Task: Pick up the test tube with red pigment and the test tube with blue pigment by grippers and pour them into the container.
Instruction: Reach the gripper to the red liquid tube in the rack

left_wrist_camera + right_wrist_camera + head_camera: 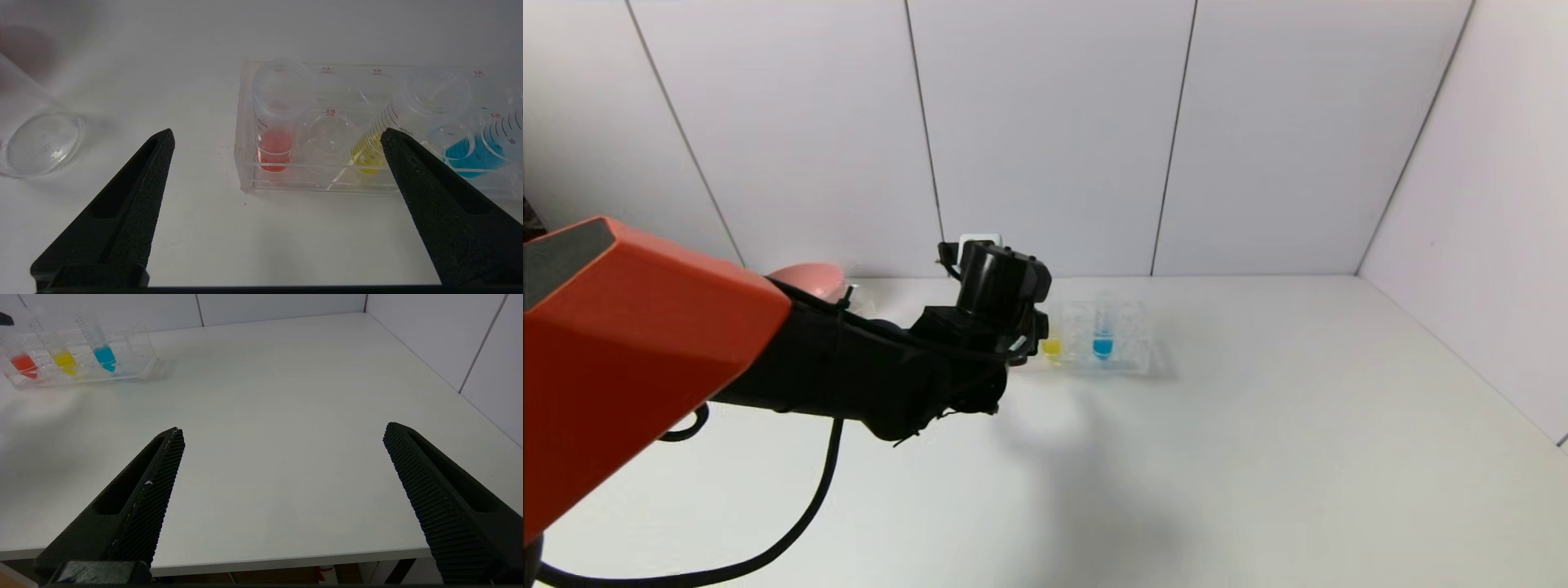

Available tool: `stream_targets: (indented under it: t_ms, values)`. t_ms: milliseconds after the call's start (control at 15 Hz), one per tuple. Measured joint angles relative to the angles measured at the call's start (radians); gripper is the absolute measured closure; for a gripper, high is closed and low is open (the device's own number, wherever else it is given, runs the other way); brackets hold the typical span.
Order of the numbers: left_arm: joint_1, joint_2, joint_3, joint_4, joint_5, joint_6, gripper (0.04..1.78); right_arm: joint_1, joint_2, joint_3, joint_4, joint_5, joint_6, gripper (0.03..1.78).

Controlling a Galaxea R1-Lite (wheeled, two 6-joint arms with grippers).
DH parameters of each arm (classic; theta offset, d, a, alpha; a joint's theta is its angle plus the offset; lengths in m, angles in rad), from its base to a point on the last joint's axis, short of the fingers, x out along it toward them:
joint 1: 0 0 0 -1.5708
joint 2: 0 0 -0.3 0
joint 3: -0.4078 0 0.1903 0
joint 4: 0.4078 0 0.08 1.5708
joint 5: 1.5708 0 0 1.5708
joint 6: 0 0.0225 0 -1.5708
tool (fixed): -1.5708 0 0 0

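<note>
The red tube (274, 149) stands at the end of a clear rack (247, 163); it also shows in the right wrist view (24, 364). The blue tube (470, 157) stands further along the rack and shows in the head view (1103, 347) and the right wrist view (105, 357). My left gripper (277, 134) is open, just short of the rack, with the red tube in line between its fingers. The clear glass beaker (41, 143) stands on the table beside the rack. My right gripper (284, 428) is open and empty over the table's front edge, far from the rack.
A yellow tube (367, 157) stands between the red and blue ones, close to one left finger (408, 163). A pink bowl (809, 278) sits at the back behind my left arm (874, 367). Walls close the back and the right side.
</note>
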Motion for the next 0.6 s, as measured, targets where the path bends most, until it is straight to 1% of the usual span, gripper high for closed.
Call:
stream_targets:
  t_ms: [333,600]
  values:
    - [0.052,0.089,-0.078,-0.014,0.002,0.007,0.06,0.000,0.000,0.000,0.000,0.000,0.000,0.04]
    - [0.070,0.121,-0.090,-0.073,-0.006,0.020,0.06,0.000,0.000,0.000,0.000,0.000,0.000,0.04]
